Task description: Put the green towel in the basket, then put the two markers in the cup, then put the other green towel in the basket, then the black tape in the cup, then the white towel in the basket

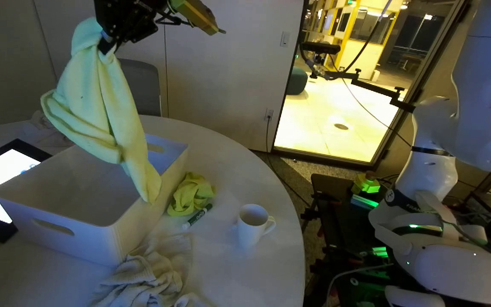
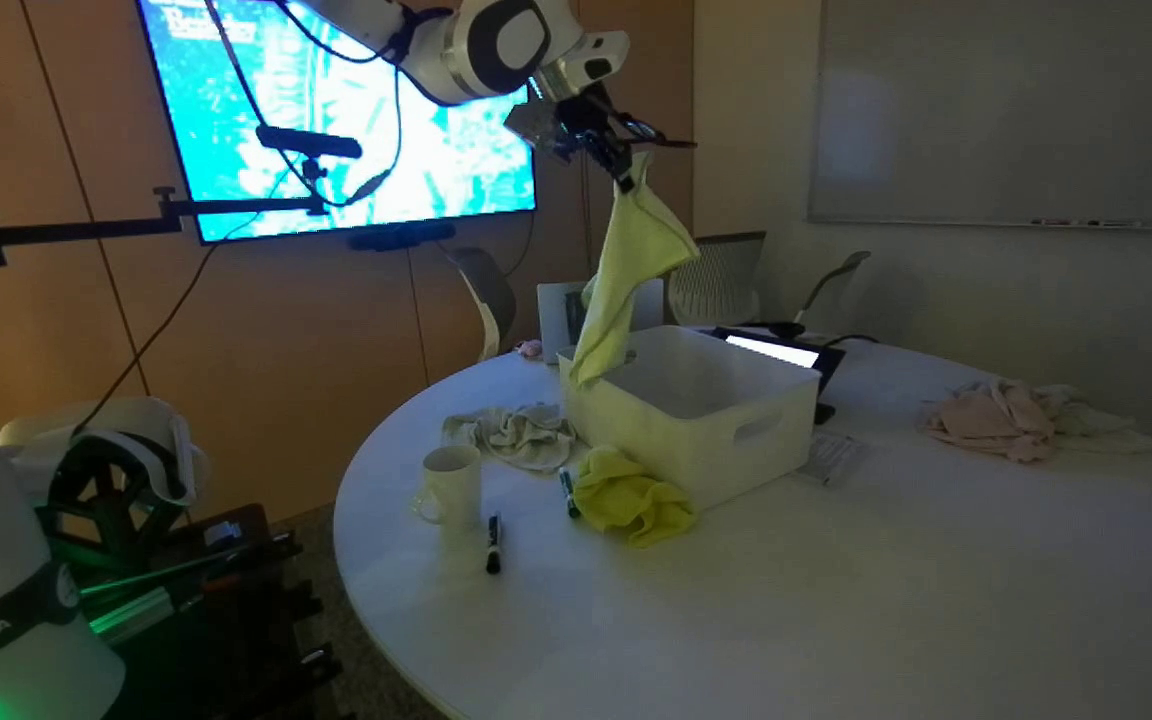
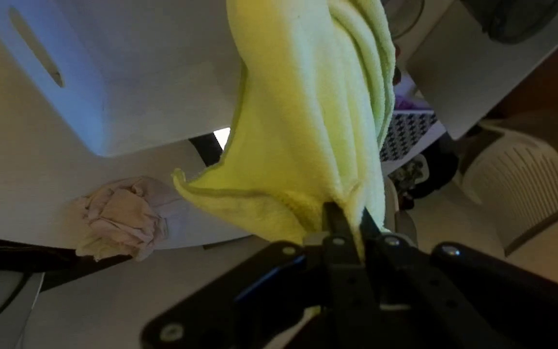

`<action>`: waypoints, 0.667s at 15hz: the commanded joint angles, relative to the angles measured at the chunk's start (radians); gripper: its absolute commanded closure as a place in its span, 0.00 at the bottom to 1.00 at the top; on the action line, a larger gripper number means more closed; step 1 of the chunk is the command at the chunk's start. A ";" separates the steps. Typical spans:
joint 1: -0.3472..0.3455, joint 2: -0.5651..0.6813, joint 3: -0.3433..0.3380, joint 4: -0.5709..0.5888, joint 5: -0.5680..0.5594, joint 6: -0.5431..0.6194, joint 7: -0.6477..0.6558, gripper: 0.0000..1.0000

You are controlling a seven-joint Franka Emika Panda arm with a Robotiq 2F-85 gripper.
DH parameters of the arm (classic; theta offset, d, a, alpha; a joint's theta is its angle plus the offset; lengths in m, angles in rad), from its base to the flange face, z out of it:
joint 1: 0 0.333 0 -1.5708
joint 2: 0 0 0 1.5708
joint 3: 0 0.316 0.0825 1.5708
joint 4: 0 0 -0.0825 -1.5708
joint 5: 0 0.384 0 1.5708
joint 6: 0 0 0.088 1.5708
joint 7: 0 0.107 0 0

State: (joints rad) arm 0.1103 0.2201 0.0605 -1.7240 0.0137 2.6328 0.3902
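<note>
Nearest in exterior view: marker, it lies on surface. Then crumpled green towel, with second marker just beside; cup stands upright near them. Behind: basket, and beside it wrinkled white towel. Above surface, tool is clamped on other green towel, which hangs by basket rim; whether lower end touches rim, cannot tell. Farther: bright display behind basket. Farthest: big lit screen on wall.
</note>
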 commanded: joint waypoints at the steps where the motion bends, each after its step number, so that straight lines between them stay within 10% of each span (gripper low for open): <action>1: 0.008 0.079 -0.033 0.091 0.038 0.119 0.093 0.97; 6: 0.027 0.094 -0.079 0.115 -0.027 0.206 0.263 0.95; 7: 0.042 0.101 -0.106 0.124 -0.084 0.165 0.281 0.68; 10: 0.054 0.112 -0.139 0.134 -0.185 0.061 0.291 0.53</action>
State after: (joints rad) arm 0.1390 0.2998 -0.0386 -1.6479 -0.0963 2.7685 0.6510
